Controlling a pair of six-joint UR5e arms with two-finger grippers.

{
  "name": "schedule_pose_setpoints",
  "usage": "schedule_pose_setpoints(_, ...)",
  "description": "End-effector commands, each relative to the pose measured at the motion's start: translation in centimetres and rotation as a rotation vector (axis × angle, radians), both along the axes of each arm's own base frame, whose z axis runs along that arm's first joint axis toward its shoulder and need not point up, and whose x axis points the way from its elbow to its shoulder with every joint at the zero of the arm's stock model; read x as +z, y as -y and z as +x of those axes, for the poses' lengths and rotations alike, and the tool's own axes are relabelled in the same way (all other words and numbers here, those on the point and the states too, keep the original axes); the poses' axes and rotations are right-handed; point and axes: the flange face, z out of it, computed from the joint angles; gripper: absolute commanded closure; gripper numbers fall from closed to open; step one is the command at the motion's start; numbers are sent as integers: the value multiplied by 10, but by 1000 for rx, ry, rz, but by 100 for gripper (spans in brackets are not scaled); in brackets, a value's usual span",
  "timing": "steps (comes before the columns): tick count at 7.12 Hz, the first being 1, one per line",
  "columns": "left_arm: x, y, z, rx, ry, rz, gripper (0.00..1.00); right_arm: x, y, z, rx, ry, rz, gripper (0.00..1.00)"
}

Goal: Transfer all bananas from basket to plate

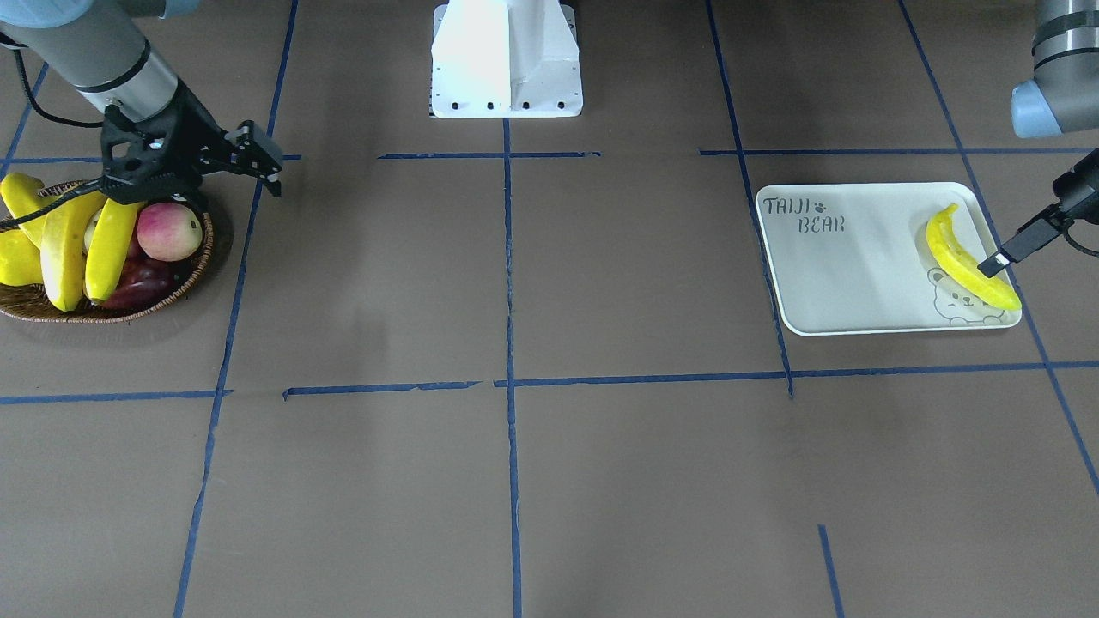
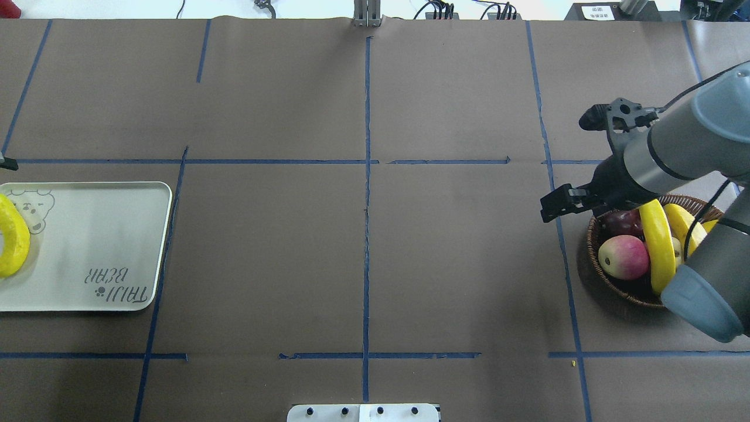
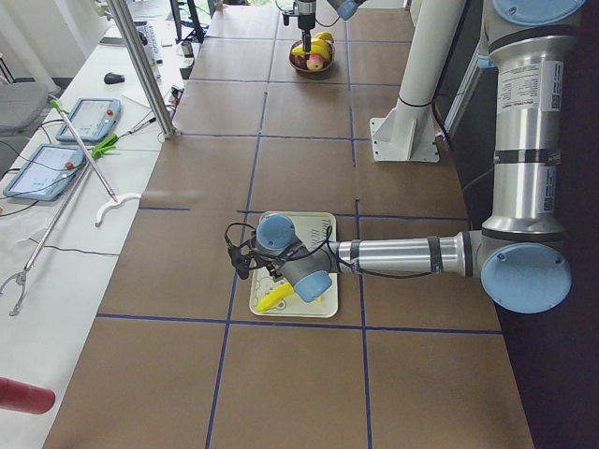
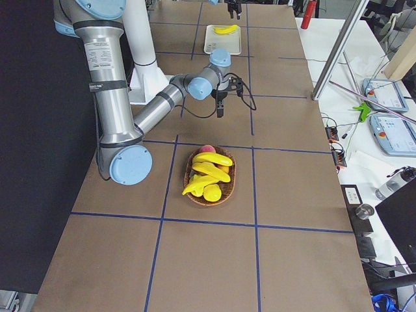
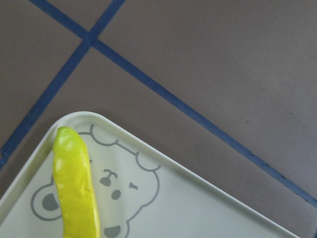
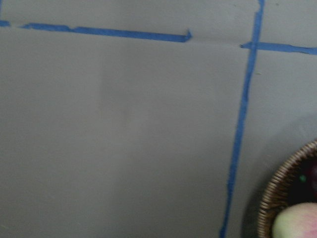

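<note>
One banana (image 1: 944,240) lies on the cream "TAIJI BEAR" plate (image 1: 841,283), across the bear drawing; it also shows in the left wrist view (image 5: 74,183). My left gripper (image 1: 1000,257) hovers just above it, open and empty, with one finger showing. The wicker basket (image 1: 103,316) holds three more bananas (image 1: 110,245) among other fruit. My right gripper (image 1: 270,172) is open and empty, raised beside the basket on the table-centre side; it also shows in the overhead view (image 2: 554,205). My right arm hides part of the basket (image 2: 615,287) in the overhead view.
The basket also holds a pink apple (image 1: 169,230), a dark purple fruit (image 1: 137,287) and a plump yellow fruit (image 1: 15,257). The white robot base (image 1: 506,60) stands at the table's middle edge. Blue tape lines cross the brown table.
</note>
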Motion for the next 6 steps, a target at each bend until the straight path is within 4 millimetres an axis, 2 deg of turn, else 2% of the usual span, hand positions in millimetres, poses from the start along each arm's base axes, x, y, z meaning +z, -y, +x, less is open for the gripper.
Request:
schedule_pose_setpoints(1,-11,0,0,3,-11,23,0,70,-18,33,5,-164,37,0)
schedule_pose_setpoints(3,-10,-1,1,4,-13,26,0,103,-24,41,17,-241,15,1)
schedule_pose_setpoints(4,-10,-1,0,3,-12,26,0,113,-23,42,23,-273,19,10)
schedule_pose_setpoints(5,-11,-1,1,4,-13,27,0,116,-24,40,19,-277,18,23)
schedule_pose_setpoints(6,-11,-1,1,4,-13,27,0,119,-26,34,7,-282,15,29)
